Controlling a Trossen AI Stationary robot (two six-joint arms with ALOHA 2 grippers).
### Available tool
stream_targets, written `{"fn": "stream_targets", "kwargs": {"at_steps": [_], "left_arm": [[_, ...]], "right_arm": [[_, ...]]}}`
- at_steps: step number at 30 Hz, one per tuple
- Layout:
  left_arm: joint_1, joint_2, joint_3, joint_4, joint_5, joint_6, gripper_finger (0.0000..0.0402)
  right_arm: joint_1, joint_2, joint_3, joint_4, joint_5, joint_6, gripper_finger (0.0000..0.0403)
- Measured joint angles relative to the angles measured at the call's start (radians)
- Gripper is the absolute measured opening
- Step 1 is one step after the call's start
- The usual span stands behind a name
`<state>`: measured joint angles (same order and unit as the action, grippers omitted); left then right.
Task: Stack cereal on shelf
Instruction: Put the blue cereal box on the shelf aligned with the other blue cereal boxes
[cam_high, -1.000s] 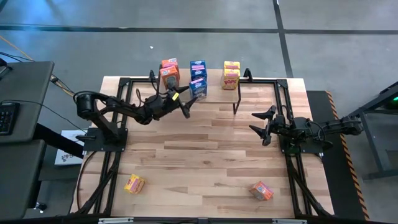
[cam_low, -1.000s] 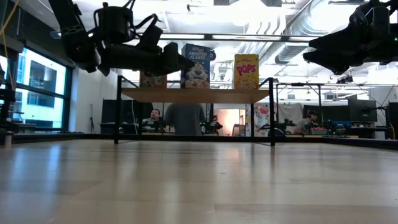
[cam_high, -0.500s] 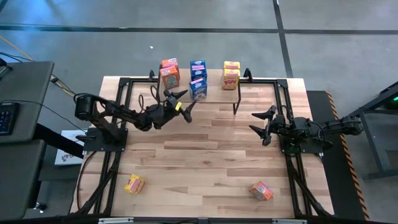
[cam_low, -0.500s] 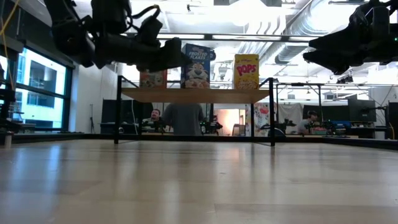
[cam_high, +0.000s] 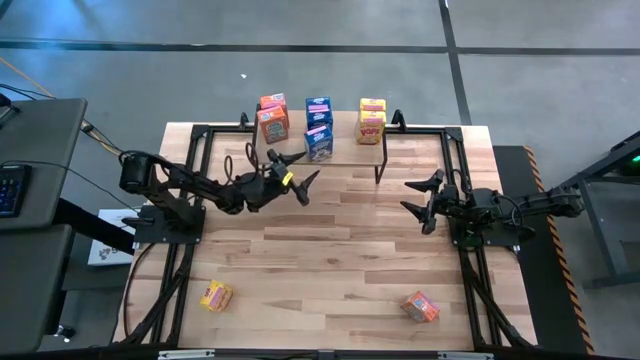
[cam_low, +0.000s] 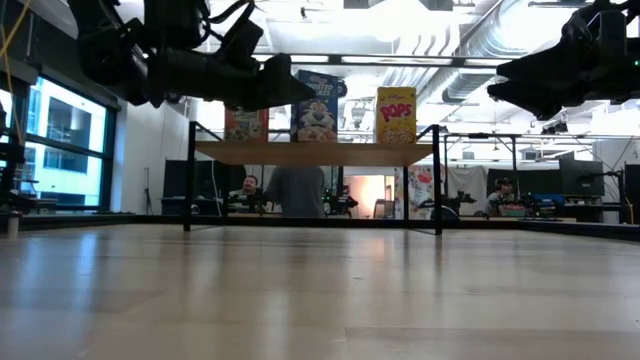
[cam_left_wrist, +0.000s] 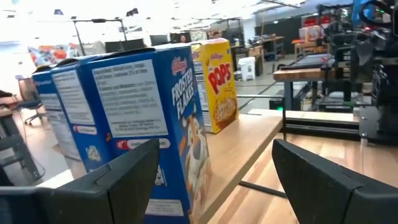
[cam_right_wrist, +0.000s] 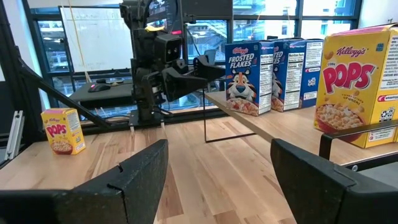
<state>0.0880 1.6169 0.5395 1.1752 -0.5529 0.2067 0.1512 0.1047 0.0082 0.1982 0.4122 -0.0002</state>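
Seven cereal boxes stand on the shelf (cam_high: 345, 135) at the table's far edge; a yellow box (cam_high: 216, 295) and an orange box (cam_high: 421, 306) lie on the near tabletop. The left gripper (cam_high: 293, 174), jaws wide and empty, hovers just before the blue boxes (cam_high: 318, 140); a careless swing could topple them. The right gripper (cam_high: 421, 203) waits, open.

Table (cam_high: 330, 250) is pale planked wood, satin sheen; cereal boxes (cam_right_wrist: 249, 78) glossy printed cardboard; shelf (cam_low: 315, 153) light wood, black metal legs.
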Motion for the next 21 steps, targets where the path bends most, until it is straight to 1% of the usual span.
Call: {"fn": "stream_targets", "kwargs": {"at_steps": [3,8,13,17,21], "left_arm": [[0.015,0.0,0.015,-0.011,0.027,0.005,0.0304],[0.038,0.0,0.048,-0.061,0.038,0.007,0.0304],[0.057,0.0,0.054,-0.081,0.051,0.006,0.0304],[0.053,0.0,0.054,-0.081,0.038,0.004,0.0304],[0.012,0.0,0.054,-0.08,0.022,-0.011,0.0304]], "right_arm": [[0.0,0.0,0.0,0.0,0.0,0.0,0.0277],[0.0,0.0,0.0,0.0,0.0,0.0,0.0277],[0.0,0.0,0.0,0.0,0.0,0.0,0.0277],[0.0,0.0,0.0,0.0,0.0,0.0,0.0277],[0.0,0.0,0.0,0.0,0.0,0.0,0.0277]]}}
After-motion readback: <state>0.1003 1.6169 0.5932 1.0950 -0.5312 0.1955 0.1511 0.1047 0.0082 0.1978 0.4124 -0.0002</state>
